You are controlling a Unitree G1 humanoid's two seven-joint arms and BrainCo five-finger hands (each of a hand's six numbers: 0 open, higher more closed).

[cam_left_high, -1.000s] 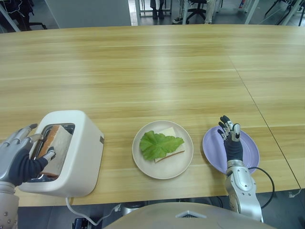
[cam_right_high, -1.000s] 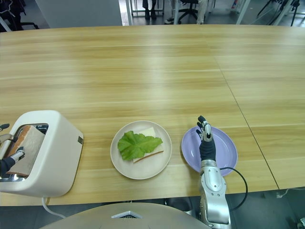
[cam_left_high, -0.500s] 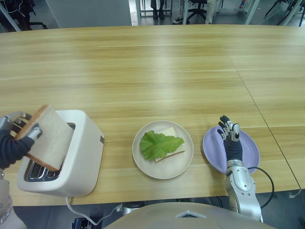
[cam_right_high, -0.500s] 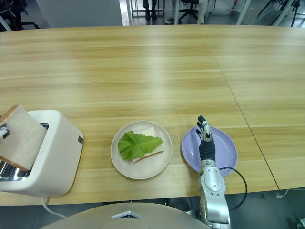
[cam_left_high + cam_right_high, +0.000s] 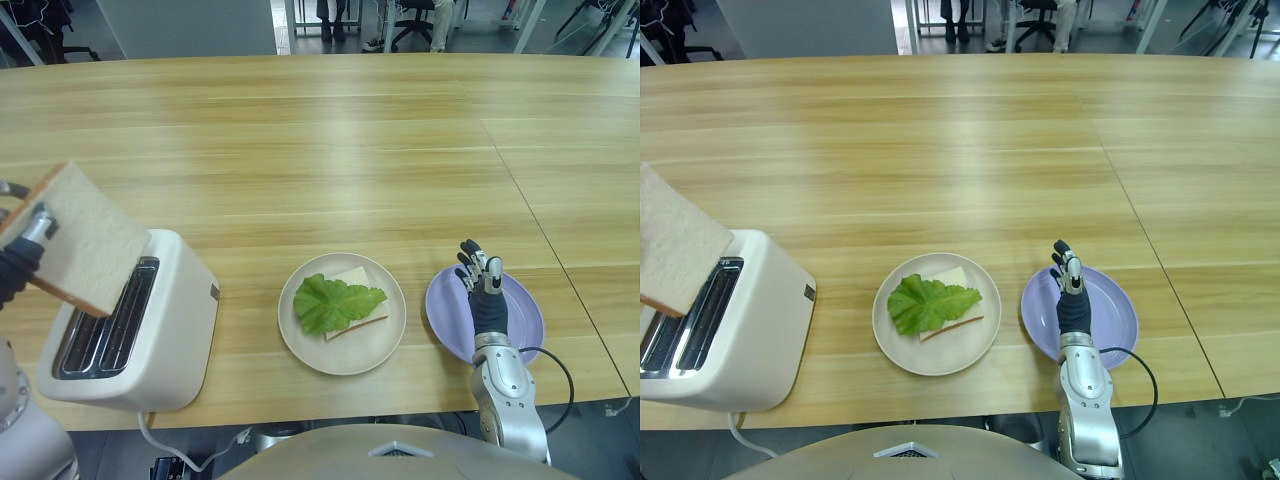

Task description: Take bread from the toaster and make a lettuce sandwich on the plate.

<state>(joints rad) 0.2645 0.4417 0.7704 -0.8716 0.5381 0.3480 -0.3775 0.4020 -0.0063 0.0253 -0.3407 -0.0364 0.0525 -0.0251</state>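
The right hand (image 5: 484,284) stands over the purple plate (image 5: 526,322), fingers straight, holding nothing; on the cream plate (image 5: 345,356) a lettuce leaf (image 5: 335,301) hides most of the lower bread (image 5: 355,278); the left hand (image 5: 14,268), mostly cut off at the edge, pinches a bread slice (image 5: 85,240) above the toaster (image 5: 165,340).

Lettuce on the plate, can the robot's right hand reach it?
Probably yes: the right hand sits over the purple plate, next to the cream plate holding the lettuce, with nothing between them.

- Wooden table (image 5: 330,150), long and pale.
- White toaster (image 5: 175,330) at 8 o'clock.
- Cream plate (image 5: 350,354) at 6 o'clock.
- Purple plate (image 5: 523,315) at 4 o'clock.
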